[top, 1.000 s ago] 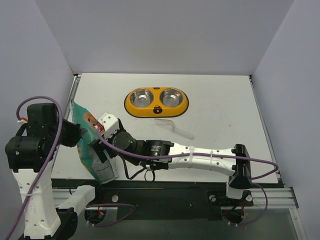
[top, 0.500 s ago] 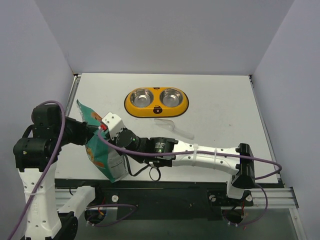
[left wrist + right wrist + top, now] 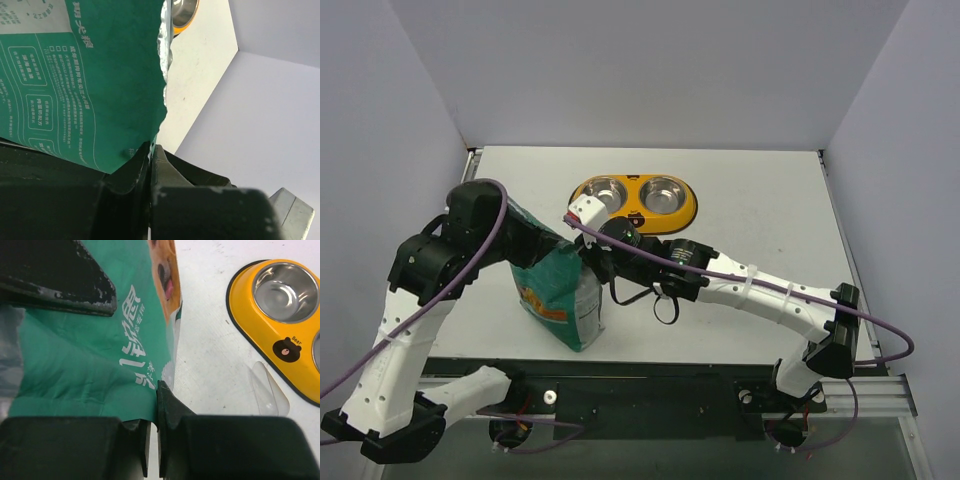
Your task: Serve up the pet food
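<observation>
The teal-and-white bag (image 3: 560, 290) stands upright left of the table's middle, its top open between both arms. My left gripper (image 3: 515, 240) is shut on the bag's left top edge; in the left wrist view its jaws (image 3: 150, 150) pinch the teal film (image 3: 75, 90). On the opposite top edge my right gripper (image 3: 586, 255) is shut too; the right wrist view shows the film (image 3: 90, 355) caught between its tips (image 3: 158, 390). The pet food is hidden. The yellow double-bowl feeder (image 3: 635, 216) lies just behind the bag, with both steel bowls empty.
A clear plastic scoop (image 3: 267, 390) lies on the table beside the feeder (image 3: 260, 330), under my right forearm in the top view. Grey walls enclose the table on three sides. The feeder's edge (image 3: 182, 17) shows past the bag's torn rim.
The bag moved from the near left edge to beside the feeder and now stands upright. My right gripper closed on its edge; both arms travelled with it.
</observation>
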`<act>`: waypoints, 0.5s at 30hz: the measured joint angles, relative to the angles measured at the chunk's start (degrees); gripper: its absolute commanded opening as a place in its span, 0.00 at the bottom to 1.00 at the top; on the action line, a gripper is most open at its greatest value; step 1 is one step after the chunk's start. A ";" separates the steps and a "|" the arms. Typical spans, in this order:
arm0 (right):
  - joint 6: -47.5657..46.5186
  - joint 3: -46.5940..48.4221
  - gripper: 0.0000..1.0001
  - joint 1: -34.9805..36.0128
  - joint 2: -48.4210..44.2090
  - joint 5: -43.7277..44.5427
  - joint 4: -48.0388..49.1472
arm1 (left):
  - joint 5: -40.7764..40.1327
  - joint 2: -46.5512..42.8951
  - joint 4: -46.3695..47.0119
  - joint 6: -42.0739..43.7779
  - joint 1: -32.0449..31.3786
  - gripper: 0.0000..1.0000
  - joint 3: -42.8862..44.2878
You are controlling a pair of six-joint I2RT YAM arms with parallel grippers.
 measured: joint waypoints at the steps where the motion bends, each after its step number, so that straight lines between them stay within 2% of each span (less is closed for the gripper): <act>1: -0.04 -0.50 0.00 -0.15 -0.46 -0.63 0.04 | -0.87 -0.04 0.39 -0.13 -0.79 0.36 -0.28; 2: -0.17 -0.94 0.00 -0.22 -0.87 -1.38 0.09 | -1.64 -0.20 0.42 -0.11 -1.27 0.42 -0.31; 3: -0.31 -1.33 0.00 -0.22 -1.20 -1.84 0.04 | -2.23 -0.46 0.52 0.35 -1.55 0.53 -0.31; 5: -0.50 -1.88 0.00 -0.35 -1.64 -2.78 0.02 | -4.94 -1.49 0.39 1.11 -1.77 0.66 0.13; 7: -0.50 -1.90 0.00 -0.52 -1.64 -3.56 0.04 | -7.82 -2.43 -0.31 2.67 -1.75 0.70 1.70; 12: 0.13 -1.90 0.00 -0.20 -1.68 -3.78 -0.22 | -12.68 -4.66 -1.18 6.05 -1.75 0.72 3.89; 14: 0.79 -1.88 0.00 -0.09 -1.73 -3.67 -0.44 | -13.84 -6.12 -1.20 6.97 -1.75 0.68 3.78; 15: 1.14 -1.86 0.00 0.04 -1.73 -3.50 -0.52 | -14.25 -7.06 -0.81 7.37 -1.75 0.61 3.28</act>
